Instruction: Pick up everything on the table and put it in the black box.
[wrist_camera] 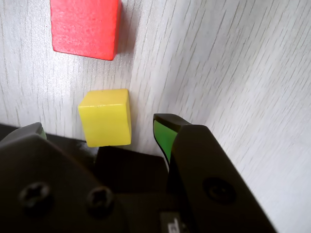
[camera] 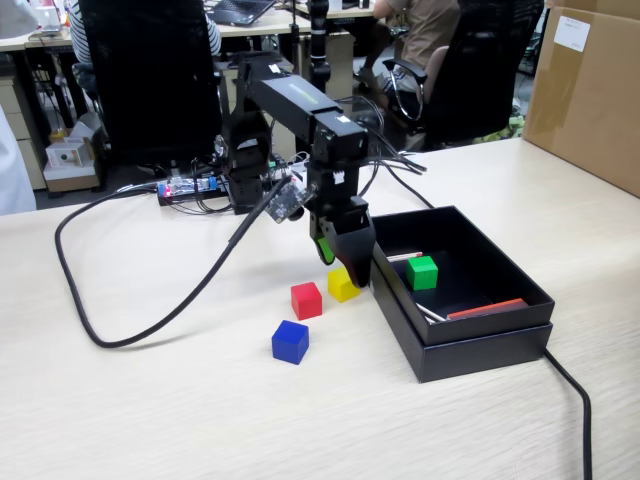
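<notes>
Yellow small solid cube (wrist_camera: pixel 105 118) sits on the beige wood-grain desk (camera: pixel 150 400), between the parted jaws of our gripper (wrist_camera: pixel 99 127), which stands open around it without closing. Just beyond the gripper we see the red small cube (wrist_camera: pixel 85 26), and farther off the blue small cube (camera: pixel 290 341). Beside the gripper lies the shallow matte black cardboard box (camera: pixel 480 350), where the green small cube (camera: pixel 422 272) rests.

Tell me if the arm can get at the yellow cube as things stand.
Probably yes: the tool hangs open right over the yellow cube, which sits between its tips, and the red cube and black box stand apart.
</notes>
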Tool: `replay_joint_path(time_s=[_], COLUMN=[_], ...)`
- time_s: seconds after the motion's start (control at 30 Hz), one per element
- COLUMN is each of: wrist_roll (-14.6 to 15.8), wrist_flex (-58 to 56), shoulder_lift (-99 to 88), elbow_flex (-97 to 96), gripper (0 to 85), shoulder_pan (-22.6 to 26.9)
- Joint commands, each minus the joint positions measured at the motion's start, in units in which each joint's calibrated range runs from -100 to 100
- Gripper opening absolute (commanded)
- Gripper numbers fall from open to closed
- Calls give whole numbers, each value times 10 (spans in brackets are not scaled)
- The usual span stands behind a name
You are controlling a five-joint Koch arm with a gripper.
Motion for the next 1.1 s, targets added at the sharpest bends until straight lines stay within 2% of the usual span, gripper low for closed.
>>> replay_joint_path(time_s=[0.0, 0.1, 0.2, 0.3, 0.33, 0.37, 0.43, 0.57, 0.73, 0.83, 1.07], wrist_roll=[8, 14, 18, 20, 21, 23, 25, 24, 22, 23, 39], wrist_flex=[11, 11, 11, 11, 11, 11, 11, -4, -13, -13, -13], shoulder_lift=[2, 22, 33, 25, 17, -6, -39, -165, -256, -224, -56], elbow_flex=[39, 40, 36, 34, 34, 34, 31, 35, 98, 172, 262], gripper=[420, 379, 295, 269, 230, 124, 69, 68, 68, 69, 70], shoulder_pan=[1, 1, 1, -1, -1, -4, -5, -1, 30, 61, 83])
